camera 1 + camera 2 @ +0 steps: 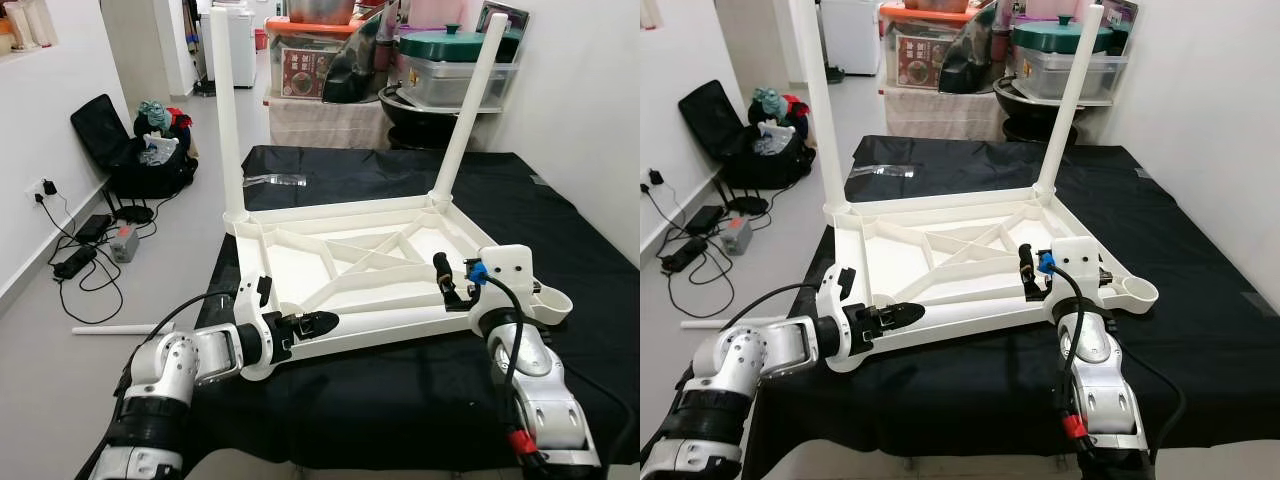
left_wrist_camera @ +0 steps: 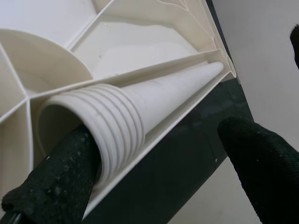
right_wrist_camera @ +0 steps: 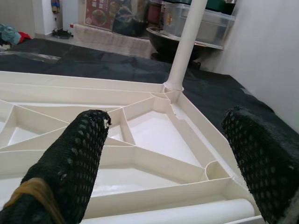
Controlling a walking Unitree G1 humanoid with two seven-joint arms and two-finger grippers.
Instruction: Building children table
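Observation:
A white plastic children's table point(image 1: 300, 265) lies upside down on a black-covered surface. Two white legs point(image 1: 228, 110) point(image 1: 470, 110) stand screwed into its far corners. A third leg point(image 2: 173, 93) lies along the inside of the near rim, threaded end toward the near left corner. My left gripper point(image 1: 315, 323) is open at that corner. One finger point(image 2: 60, 182) touches the threaded end and the other is outside the rim. My right gripper point(image 1: 452, 285) hovers open over the near right part of the table, beside the empty corner socket point(image 1: 550, 305).
The black cover point(image 1: 400, 400) spreads wide around the table. On the floor to the left lie another white leg point(image 1: 110, 328), cables and a power strip point(image 1: 75, 262), and an open black bag point(image 1: 130, 150). Stacked containers and a pot point(image 1: 450, 60) stand behind.

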